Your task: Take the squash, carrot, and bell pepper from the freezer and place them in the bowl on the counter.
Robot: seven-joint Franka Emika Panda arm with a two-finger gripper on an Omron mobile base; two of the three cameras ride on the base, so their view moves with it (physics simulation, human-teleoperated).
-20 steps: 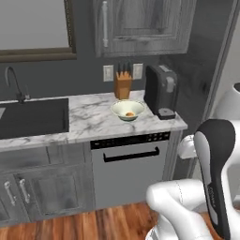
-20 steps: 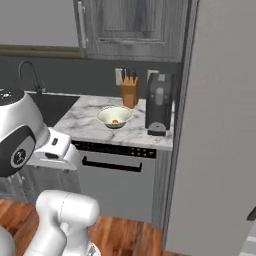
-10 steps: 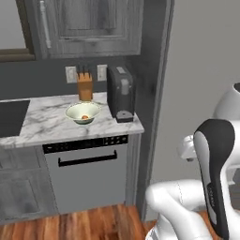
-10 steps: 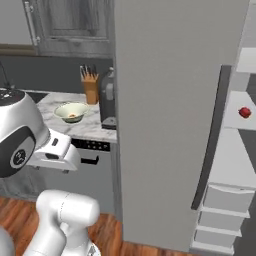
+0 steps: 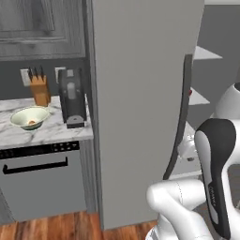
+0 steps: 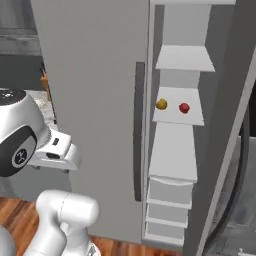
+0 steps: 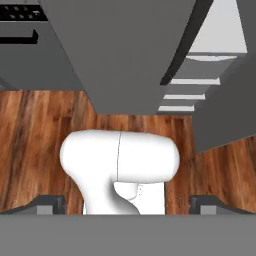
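Observation:
The freezer stands with its grey door (image 6: 95, 75) swung open, the dark handle (image 6: 139, 130) along its edge. On a middle shelf inside sit the yellow-green squash (image 6: 161, 104) and, to its right, the red bell pepper (image 6: 184, 107). A sliver of the bell pepper (image 5: 190, 92) peeks past the door edge. The pale bowl (image 5: 29, 117) rests on the marble counter (image 5: 47, 133) far left, with a small orange thing lying in it. My gripper (image 7: 127, 205) is open and holds nothing; it hangs low, pointing down at the wooden floor in front of the freezer.
A knife block (image 5: 40, 89) and a dark coffee machine (image 5: 71, 98) stand behind the bowl. A dishwasher front (image 5: 42, 187) sits under the counter. White drawers (image 6: 167, 205) fill the freezer's lower part. A closed door stands between the counter and the shelves.
The base has driven right, so the whole scene slid left: sink and counter moved off, and the open freezer with its shelves came into view. The gripper stays open.

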